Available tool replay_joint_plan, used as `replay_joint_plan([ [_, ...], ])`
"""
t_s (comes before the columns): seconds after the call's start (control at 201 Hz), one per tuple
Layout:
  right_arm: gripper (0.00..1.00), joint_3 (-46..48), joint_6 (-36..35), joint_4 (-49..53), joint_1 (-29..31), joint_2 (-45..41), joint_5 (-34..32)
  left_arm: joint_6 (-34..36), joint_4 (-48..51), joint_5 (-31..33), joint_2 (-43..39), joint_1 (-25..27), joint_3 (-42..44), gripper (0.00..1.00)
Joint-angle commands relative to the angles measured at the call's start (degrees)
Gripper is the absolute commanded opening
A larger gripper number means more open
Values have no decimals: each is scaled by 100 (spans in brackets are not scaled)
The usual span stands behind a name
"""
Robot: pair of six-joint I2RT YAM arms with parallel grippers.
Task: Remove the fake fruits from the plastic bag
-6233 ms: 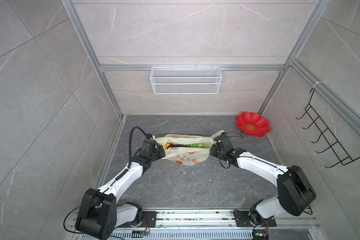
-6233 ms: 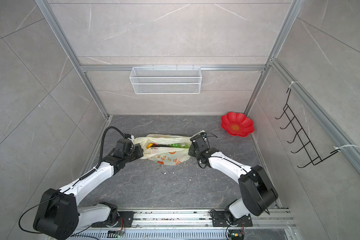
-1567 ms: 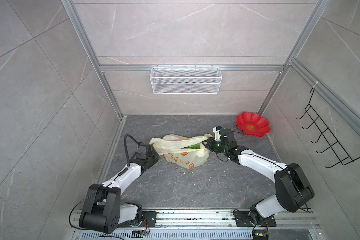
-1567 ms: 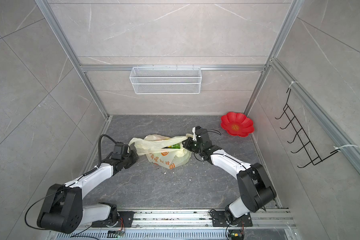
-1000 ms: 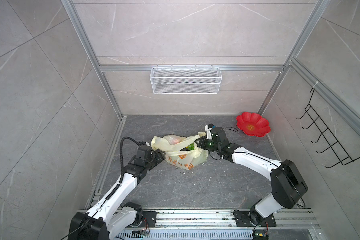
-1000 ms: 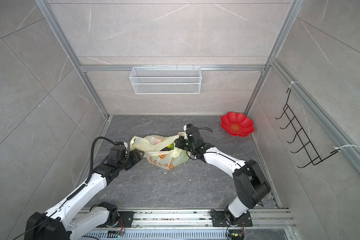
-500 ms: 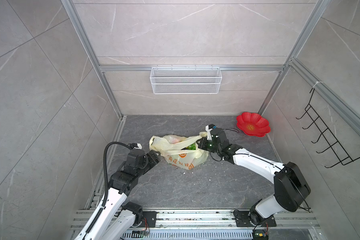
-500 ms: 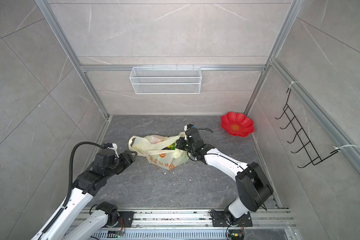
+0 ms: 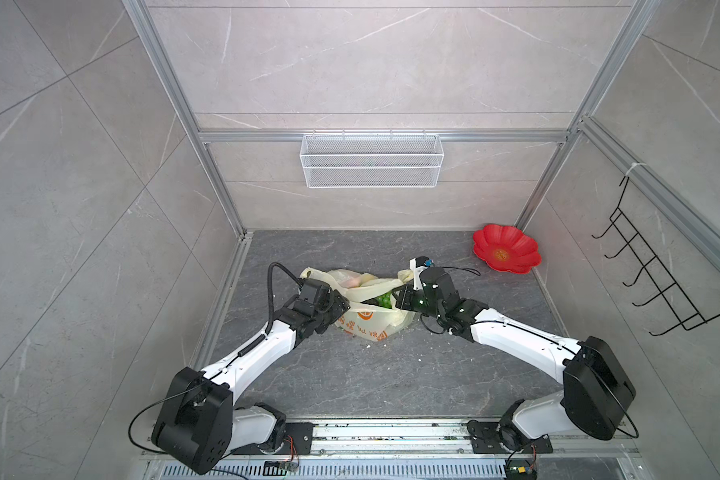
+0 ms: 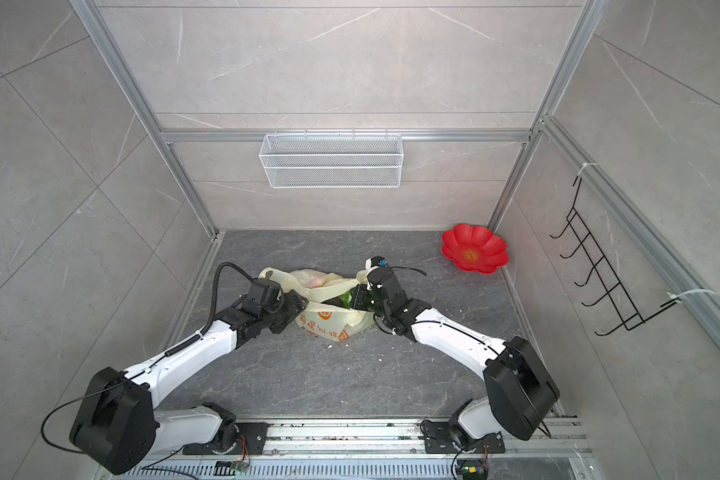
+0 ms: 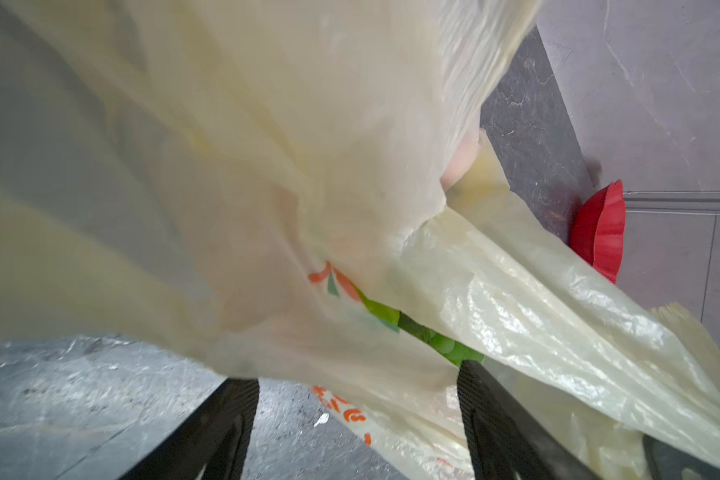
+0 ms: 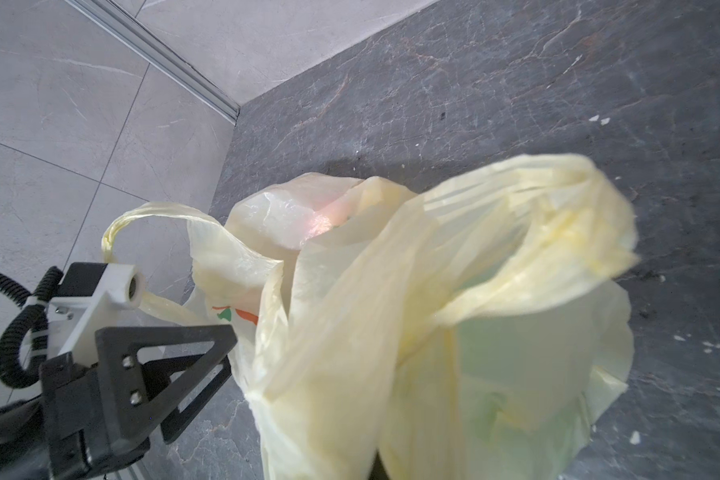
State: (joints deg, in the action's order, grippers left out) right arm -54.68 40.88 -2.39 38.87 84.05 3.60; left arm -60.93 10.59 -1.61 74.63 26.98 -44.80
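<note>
Since half a second ago the left gripper (image 9: 341, 308) has swung back in against the bag (image 9: 366, 325). Its jaws are spread wide, with bag film draped across the gap and nothing pinched. The right gripper (image 9: 402, 299) has barely moved and is still clenched on the bag's rim, pulling it up taut. The bag sits between the two grippers, same spot as before. The fruits (image 9: 385, 299) are all still inside; green ones show at the mouth just beside the right gripper.

The floor (image 9: 371, 374) is dark grey marbled slab with white crumbs. A red plate (image 9: 506, 250) lies beyond the right gripper, well apart, in the far corner. Pale tiled walls, a wire basket (image 9: 371, 160) on the back one, and a hook rack (image 9: 657, 282) on the right-hand wall.
</note>
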Motion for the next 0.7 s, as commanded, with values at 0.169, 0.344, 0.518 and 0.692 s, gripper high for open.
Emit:
replay_joint_plan([
  [0.169,0,63,-152,139,57,-228,-291,32,-597,89,363,-4,-245,69],
  [0.344,0,-254,-20,453,13,-121,-558,36,-637,23,166,-5,164,39],
  [0.518,3,-389,513,93,-503,203,86,261,-699,107,-180,-117,641,3],
  [0.692,6,-860,948,-273,-1224,854,1024,593,-992,108,-1006,-510,1517,0],
])
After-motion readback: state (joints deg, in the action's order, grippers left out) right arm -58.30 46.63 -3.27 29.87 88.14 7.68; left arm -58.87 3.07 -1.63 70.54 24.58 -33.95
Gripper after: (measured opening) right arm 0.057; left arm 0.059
